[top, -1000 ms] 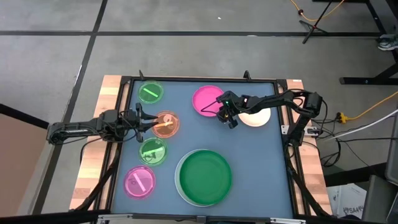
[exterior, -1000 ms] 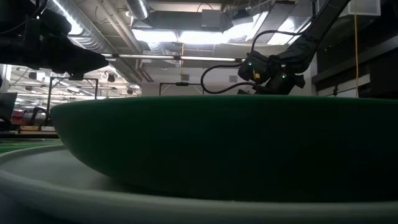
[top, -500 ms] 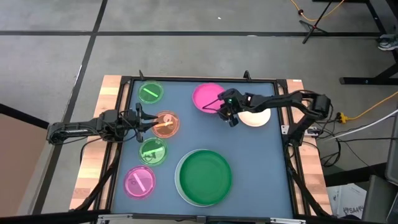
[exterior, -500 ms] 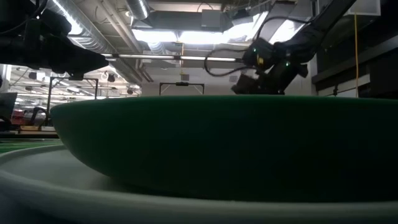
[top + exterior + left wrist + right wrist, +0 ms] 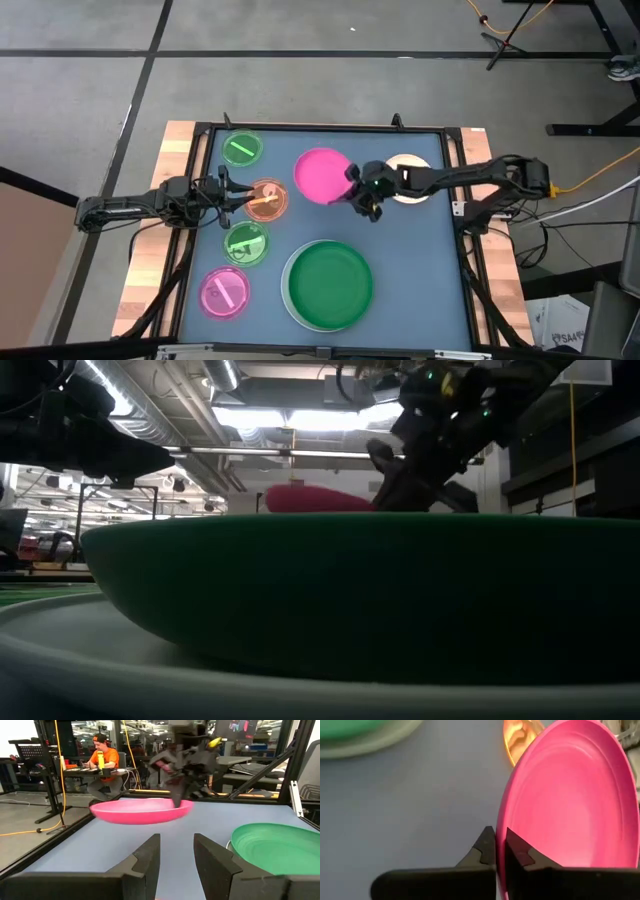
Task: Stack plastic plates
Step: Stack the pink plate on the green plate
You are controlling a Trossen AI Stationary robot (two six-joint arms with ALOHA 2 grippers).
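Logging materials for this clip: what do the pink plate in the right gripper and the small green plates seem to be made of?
The pink plate, pinched at its rim by the right gripper, looks like opaque moulded plastic with a smooth, faintly glossy face and soft concentric ridges. The small green plates look like thinner translucent plastic: the table's tone shows through them, and bright streaks glint on them.

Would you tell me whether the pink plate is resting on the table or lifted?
Lifted: the right tool pinches the pink plate by its rim, clear of the table.
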